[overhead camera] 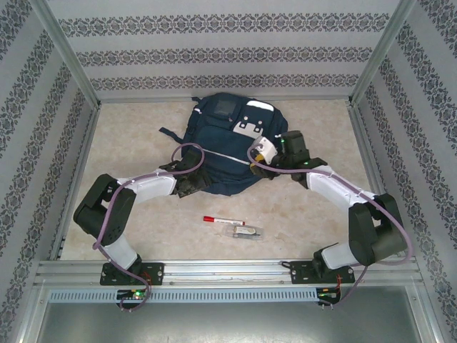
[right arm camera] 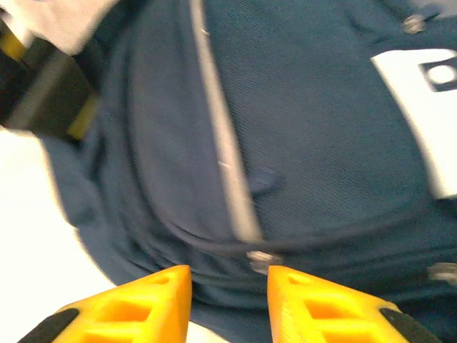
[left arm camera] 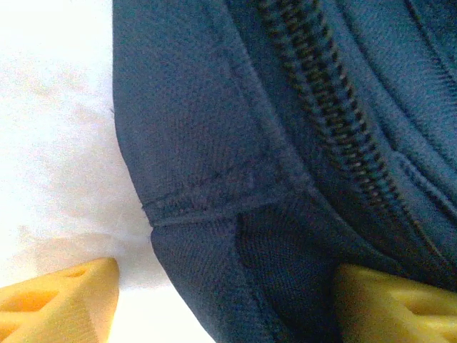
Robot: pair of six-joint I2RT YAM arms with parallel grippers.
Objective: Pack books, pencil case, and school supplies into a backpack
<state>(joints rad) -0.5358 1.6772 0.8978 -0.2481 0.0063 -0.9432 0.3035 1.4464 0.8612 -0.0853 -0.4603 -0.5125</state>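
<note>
- The navy-blue backpack lies flat on the desk, toward the back and about in the middle, front side up, with a pale patch near its top.
- The left fingers are at the bag's near-left edge. They are spread wide, with the rounded corner of the bag between them.
- From the left wrist camera, one yellow tip sits over the bare desk, clear of the cloth. The other tip is tucked against the blue fabric, below a dark zip that runs slantwise.
- The right fingers rest on the bag's right side, at the end of its thin white stripe.
- Through the right wrist camera, these fingers stand a little apart with blue cloth in the narrow gap. A small metal zip pull sits just past their tips. The picture is blurred, so I cannot tell whether either tip touches it.
- A slim white marker pen with a red cap lies on the desk in front of the bag.
- Just beside it, nearer the arms, is a small clear-wrapped item. Both are well apart from the fingers.
</note>
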